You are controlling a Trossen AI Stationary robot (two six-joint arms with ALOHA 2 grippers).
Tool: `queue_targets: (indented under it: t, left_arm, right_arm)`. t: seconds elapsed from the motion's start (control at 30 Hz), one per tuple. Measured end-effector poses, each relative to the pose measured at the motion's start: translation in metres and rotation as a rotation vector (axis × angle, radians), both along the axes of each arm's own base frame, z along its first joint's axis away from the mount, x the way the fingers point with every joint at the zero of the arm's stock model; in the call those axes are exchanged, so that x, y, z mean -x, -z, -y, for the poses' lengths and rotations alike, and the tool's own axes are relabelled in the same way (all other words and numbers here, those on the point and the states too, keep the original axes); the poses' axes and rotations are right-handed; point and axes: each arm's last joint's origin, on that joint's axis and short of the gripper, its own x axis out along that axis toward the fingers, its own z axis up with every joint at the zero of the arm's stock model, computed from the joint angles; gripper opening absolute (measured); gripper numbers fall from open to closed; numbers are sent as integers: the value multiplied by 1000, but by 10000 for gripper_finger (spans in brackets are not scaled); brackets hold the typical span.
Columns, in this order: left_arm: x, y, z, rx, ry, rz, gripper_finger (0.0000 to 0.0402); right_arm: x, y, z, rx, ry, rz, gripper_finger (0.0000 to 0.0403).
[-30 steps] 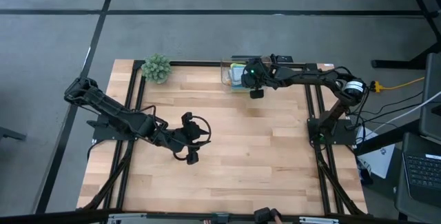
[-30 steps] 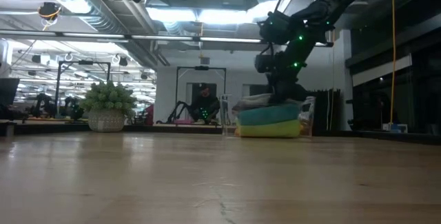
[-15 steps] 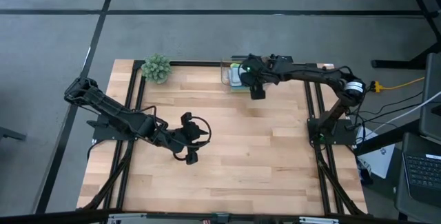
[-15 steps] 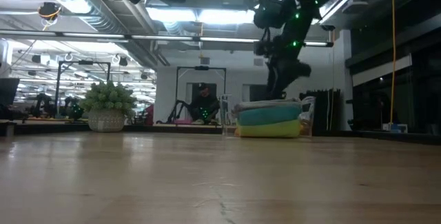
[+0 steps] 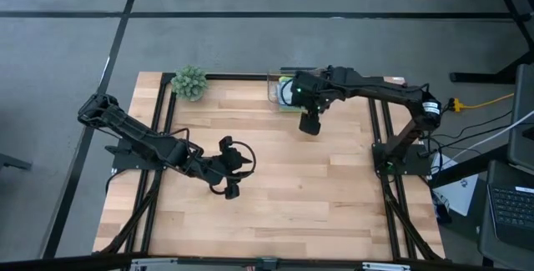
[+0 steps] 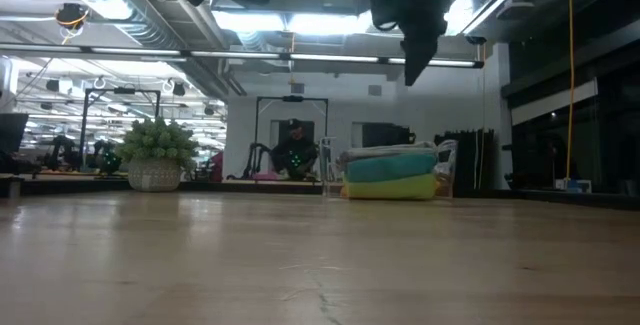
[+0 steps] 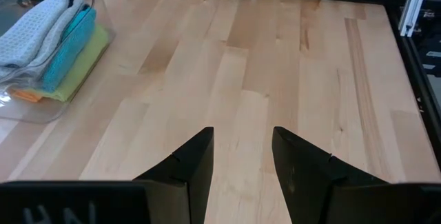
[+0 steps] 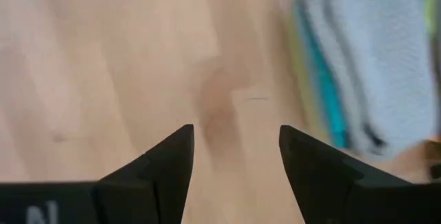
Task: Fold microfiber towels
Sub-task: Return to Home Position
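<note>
Nubby folded towels [image 7: 48, 41], clear box [image 7: 38, 112], right gripper [image 5: 309, 127] nearby

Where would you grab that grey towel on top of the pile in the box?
Probably from straight above, pinching its thick folded edge. The grey towel lies flat on top, and the box walls block the sides. The open right tool hovers nearby.

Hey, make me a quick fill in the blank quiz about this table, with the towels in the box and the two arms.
In the clear box, the top one of the folded towels is ___. The right gripper hovers over the table with its fingers ___. The plant stands on the ___ arm's side of the table.
Missing words: grey, open, left.
</note>
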Motion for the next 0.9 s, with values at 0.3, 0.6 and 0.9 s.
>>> queue_targets:
  t: [0.3, 0.6, 0.9]
  left_arm:
    - [0, 0, -2, -101, 5, -13, 142]
    - [31, -34, -25, -117, 24, 35, 142]
    - [77, -11, -64, -76, -74, 190, 142]
  right_arm:
    - [4, 7, -38, -82, 19, -49, 216]
    - [74, 7, -77, -61, -59, 383, 216]
    - [128, 51, -82, -78, -21, 834, 216]
